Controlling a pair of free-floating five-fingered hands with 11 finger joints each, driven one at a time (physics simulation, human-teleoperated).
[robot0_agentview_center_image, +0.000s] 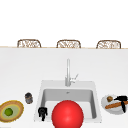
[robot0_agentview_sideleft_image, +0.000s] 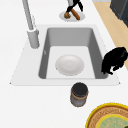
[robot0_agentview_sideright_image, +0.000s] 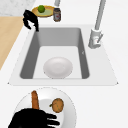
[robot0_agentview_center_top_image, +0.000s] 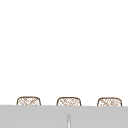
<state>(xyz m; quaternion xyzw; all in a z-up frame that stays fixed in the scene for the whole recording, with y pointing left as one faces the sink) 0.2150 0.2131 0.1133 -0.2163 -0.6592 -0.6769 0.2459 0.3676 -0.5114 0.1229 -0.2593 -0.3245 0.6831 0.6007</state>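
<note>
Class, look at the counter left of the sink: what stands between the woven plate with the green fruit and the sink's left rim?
A small dark jar stands there, between the woven plate and the sink; the front view shows it, with the left hand at the rim nearby.

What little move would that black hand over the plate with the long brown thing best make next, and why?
Probably curl its fingers round the brown stick-shaped food. The right hand hovers over the white plate, fingers spread and pointing along it, seemingly not yet gripping. A round brown item lies beside the stick, so the fingers should close narrowly. The left hand hangs at the sink's front left corner.
</note>
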